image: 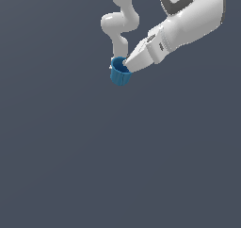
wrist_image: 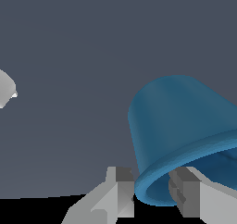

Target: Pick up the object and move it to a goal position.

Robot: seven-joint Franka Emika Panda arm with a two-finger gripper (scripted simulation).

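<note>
At twelve o'clock: arm slants down toward seven o'clock.
Claw pinches the cup's rim, one finger inside.

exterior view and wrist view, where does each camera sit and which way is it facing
Exterior view: off the arm, looking at the arm against a plain grey ground; the gripper pinches the rim of the blue cup. Its exact position cannot be told.
Wrist view: on the wrist, looking along the fingers; one finger sits outside the cup's rim, the other inside it. A white bit of the arm shows at the edge.
Shared: both show the gripper shut on the cup's wall.
</note>
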